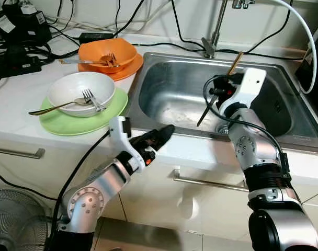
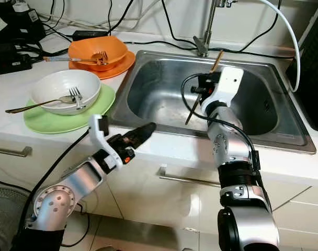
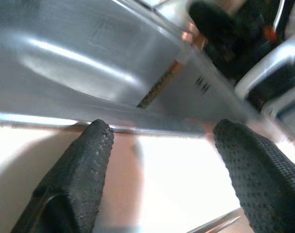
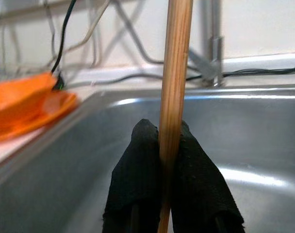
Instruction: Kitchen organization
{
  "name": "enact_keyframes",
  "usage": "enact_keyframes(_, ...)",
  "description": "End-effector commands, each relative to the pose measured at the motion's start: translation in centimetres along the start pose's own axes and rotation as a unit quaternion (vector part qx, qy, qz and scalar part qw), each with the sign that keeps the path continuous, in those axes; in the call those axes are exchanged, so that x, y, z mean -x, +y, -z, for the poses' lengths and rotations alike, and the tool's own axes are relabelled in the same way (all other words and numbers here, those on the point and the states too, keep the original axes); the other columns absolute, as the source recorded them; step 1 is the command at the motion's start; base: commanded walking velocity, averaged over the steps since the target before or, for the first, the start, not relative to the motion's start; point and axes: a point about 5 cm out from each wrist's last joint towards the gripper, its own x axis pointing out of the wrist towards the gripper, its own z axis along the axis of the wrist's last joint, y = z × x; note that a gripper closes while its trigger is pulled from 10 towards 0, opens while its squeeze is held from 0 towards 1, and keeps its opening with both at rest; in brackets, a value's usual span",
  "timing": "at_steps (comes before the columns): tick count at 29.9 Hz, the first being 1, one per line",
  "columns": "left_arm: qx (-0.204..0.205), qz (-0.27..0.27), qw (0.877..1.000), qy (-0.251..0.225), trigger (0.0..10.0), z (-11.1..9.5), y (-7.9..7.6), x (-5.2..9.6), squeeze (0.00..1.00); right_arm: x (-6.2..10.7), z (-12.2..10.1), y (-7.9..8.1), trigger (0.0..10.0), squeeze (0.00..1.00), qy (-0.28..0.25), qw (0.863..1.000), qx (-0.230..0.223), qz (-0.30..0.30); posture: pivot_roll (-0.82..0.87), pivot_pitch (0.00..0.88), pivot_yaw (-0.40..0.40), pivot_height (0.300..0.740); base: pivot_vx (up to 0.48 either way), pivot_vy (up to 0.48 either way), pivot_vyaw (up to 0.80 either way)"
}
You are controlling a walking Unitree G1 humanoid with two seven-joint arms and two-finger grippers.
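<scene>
Left end effector (image 1: 161, 134) hovers open at the sink's (image 1: 169, 78) front rim. Right end effector (image 4: 169, 141) pinches a wooden chopstick (image 1: 217, 97) over the basin, near the faucet (image 1: 215, 31).

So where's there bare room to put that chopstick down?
The sink basin floor below the right gripper and its chopstick lies bare. The counter left of it is crowded by the green plate and orange plate.

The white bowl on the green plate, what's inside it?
A fork and a spoon lie in the white bowl, handles sticking over the rim. It sits on the green plate, whose middle it covers.
</scene>
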Motion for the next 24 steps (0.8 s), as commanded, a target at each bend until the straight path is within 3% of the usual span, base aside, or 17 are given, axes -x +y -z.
enact_keyframes(1,-0.038,-0.007,0.999,0.014,10.0,0.3,-0.2,-0.1,1.00,-0.1,0.2,0.0,10.0,0.00,0.006,1.000,0.014,-0.007,-0.04,0.030,-0.011,0.740,0.000,0.000,0.00)
enact_keyframes(5,-0.066,-0.013,0.997,0.023,10.0,0.7,-0.1,-0.1,1.00,0.1,2.7,0.7,10.0,0.00,0.073,0.996,0.039,-0.043,-0.03,0.026,-0.012,0.740,0.000,0.000,0.00)
enact_keyframes(15,-0.123,-0.035,0.991,0.037,10.0,1.2,0.4,0.1,1.00,0.2,4.2,0.8,10.0,0.00,0.118,0.989,0.056,-0.065,-0.02,0.024,-0.012,0.740,0.000,0.000,0.00)
enact_keyframes(16,-0.126,-0.036,0.991,0.037,10.0,1.2,0.4,0.2,1.00,0.2,4.3,0.7,10.0,1.00,0.122,0.989,0.057,-0.064,-0.02,0.024,-0.013,0.740,0.000,0.000,0.00)
enact_keyframes(24,-0.153,-0.044,0.986,0.043,10.0,1.3,0.7,0.3,1.00,0.4,5.0,0.8,10.0,1.00,0.134,0.987,0.061,-0.066,-0.02,0.026,-0.012,0.740,0.000,0.000,0.00)
